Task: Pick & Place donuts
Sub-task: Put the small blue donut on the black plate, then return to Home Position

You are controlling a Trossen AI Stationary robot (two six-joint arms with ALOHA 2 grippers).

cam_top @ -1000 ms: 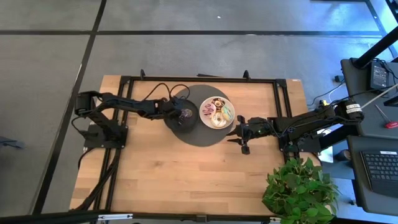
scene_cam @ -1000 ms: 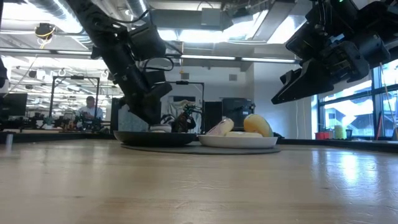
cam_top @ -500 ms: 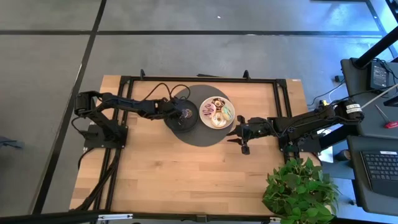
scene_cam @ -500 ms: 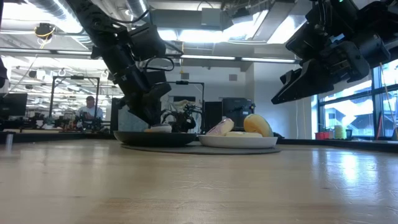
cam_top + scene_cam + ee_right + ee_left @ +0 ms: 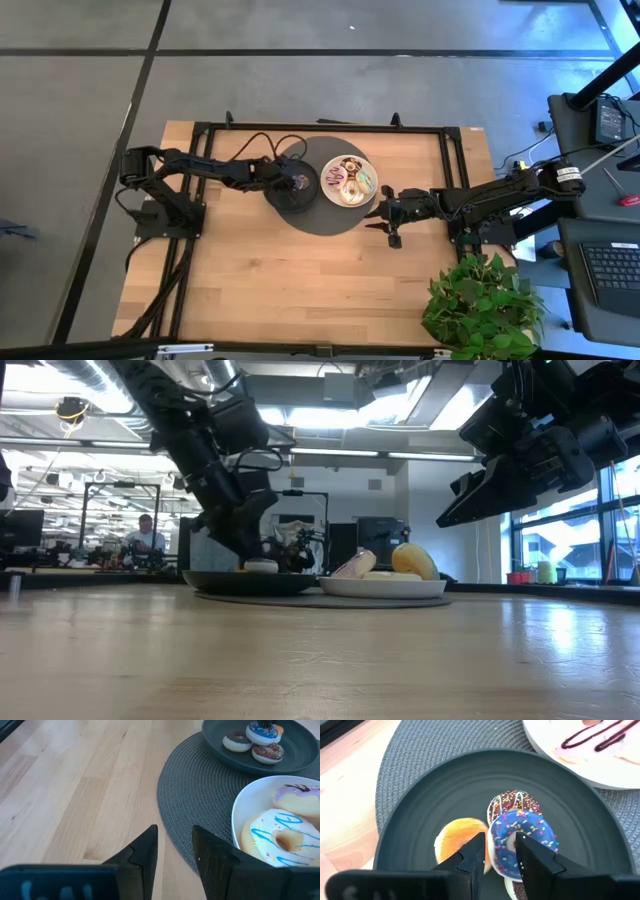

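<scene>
My left gripper (image 5: 499, 854) hangs over the round black plate (image 5: 420, 820) and is opening around a blue-iced sprinkled mini donut (image 5: 527, 827). An orange mini donut (image 5: 455, 837) and a chocolate sprinkled one (image 5: 512, 800) lie flat on that plate, and a chocolate-and-white one (image 5: 237, 741) lies there too. Larger donuts, white-iced (image 5: 277, 837) and pale purple (image 5: 297, 795), lie in the white plate (image 5: 239, 807). My right gripper (image 5: 382, 222) is open. It hovers above the table just right of the white plate (image 5: 327, 172) and touches nothing. My left gripper is letting go of the blue donut's ring (image 5: 501, 842) on the side nearest the gripper, between the two fingers. It comes slanting down from the table's left. In the right wrist view the blue donut (image 5: 262, 731) stands above the other donuts on the black plate.
Both plates sit on a round grey woven mat (image 5: 335, 222) at the table's far middle. Bare wood spreads over the near half of the table (image 5: 300, 290). A potted plant (image 5: 480, 310) stands at the near right corner. A person sits in the room far behind (image 5: 146, 532).
My left gripper has shifted a little toward the white plate over the black plate, and is now opening around the blue donut. My right arm has kept still.
</scene>
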